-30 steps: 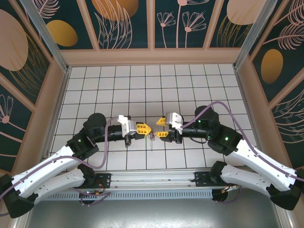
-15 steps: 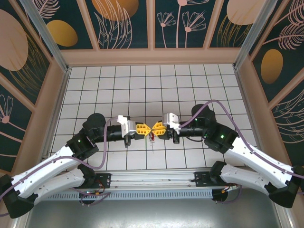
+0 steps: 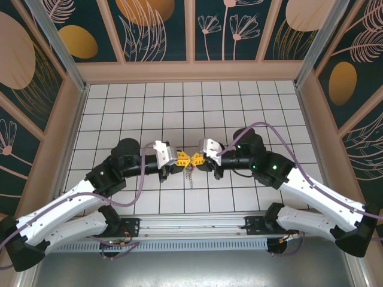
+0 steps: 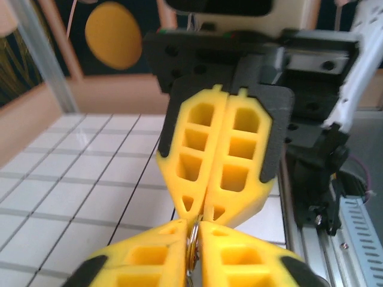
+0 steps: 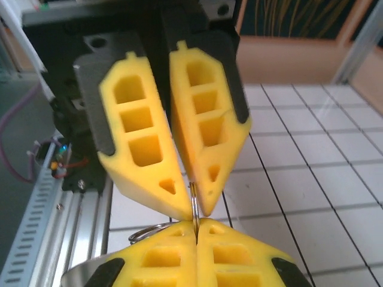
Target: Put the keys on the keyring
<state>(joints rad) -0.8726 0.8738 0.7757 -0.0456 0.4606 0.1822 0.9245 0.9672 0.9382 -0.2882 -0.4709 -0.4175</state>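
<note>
Both arms have closed in since a second ago: the left gripper [image 3: 184, 159] and right gripper [image 3: 195, 160] now meet tip to tip above the table [image 3: 179, 107]. The left jaws are letting go of the metal ring of the keyring [image 3: 190, 173], and the right jaws are pressed tight on it. I'd hold one side firm while the other prises the coil. Its tail dangles, long axis toward the near edge.

Arm links [image 3: 60, 209]: long, rounded, glossy white shells.
Joints [image 3: 127, 152]: matte black housings, some bearing a small green light [image 3: 100, 175].
Cables [image 3: 263, 128]: purple, looping from link to link.
Wrist blocks [image 3: 160, 147]: white and boxy.
Jaws: yellow plastic fingers [image 4: 222, 161] with rectangular cut-out cells, tapering to points, backed by black plates.
Bases [image 3: 261, 224]: black brackets on a ribbed silver rail [image 3: 191, 245].
</note>
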